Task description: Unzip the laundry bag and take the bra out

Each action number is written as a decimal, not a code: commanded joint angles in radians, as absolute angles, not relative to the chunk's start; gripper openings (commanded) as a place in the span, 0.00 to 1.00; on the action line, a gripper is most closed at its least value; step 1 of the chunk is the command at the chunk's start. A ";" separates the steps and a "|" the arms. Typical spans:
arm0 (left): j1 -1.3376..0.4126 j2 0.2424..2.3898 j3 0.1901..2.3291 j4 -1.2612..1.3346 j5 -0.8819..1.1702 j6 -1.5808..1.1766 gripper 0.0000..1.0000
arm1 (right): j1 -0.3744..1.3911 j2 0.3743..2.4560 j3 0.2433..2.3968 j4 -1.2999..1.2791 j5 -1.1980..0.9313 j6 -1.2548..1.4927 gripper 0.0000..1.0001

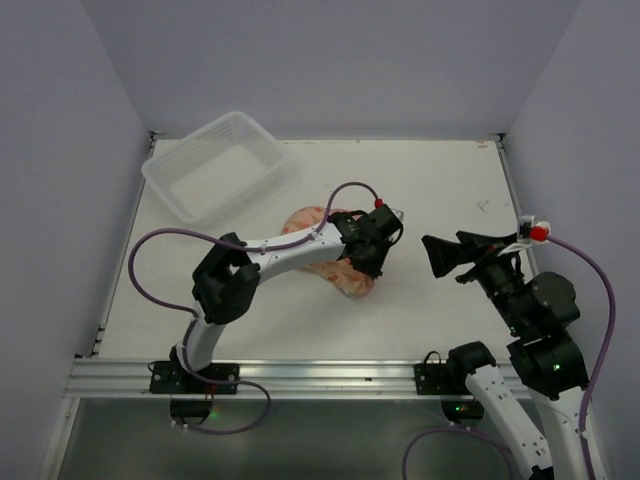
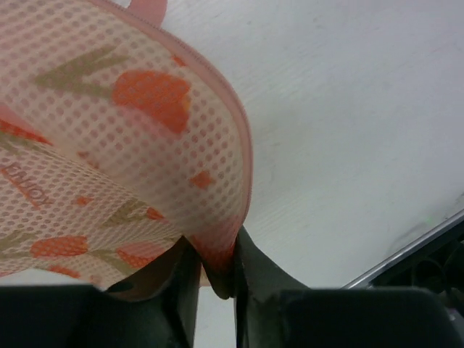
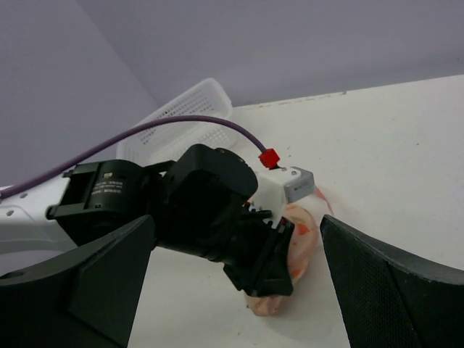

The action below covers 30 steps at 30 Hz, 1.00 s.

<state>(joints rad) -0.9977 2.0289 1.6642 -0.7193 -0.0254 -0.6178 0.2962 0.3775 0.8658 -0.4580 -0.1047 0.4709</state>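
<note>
With left gripper (image 2: 215,279) clenched on the rim of the laundry bag (image 2: 130,145), right gripper (image 1: 433,256) released at frame right, could drag the bag instead of unzipping.

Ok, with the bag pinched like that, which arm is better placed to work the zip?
Right, probably: the left gripper is shut on the edge of the laundry bag, anchoring it, while the right gripper hangs open and empty beside the bag.

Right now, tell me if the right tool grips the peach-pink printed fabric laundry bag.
No, the right tool stands open, apart from the laundry bag.
</note>
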 commanded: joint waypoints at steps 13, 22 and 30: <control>-0.945 1.794 1.621 -0.654 -0.038 -0.672 1.00 | 0.295 0.373 0.890 -0.563 -0.034 0.517 0.99; -0.718 1.366 0.880 -0.056 0.230 -0.969 1.00 | 0.295 0.477 0.833 -0.615 -0.024 0.567 0.99; -0.701 1.433 0.634 0.325 0.203 -1.098 0.89 | 0.295 0.543 0.695 -0.499 -0.093 0.604 0.99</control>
<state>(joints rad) -0.7025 1.4155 0.6521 0.0357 0.1795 -1.0092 0.2962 0.5217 0.7208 -0.5610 -0.0525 0.5709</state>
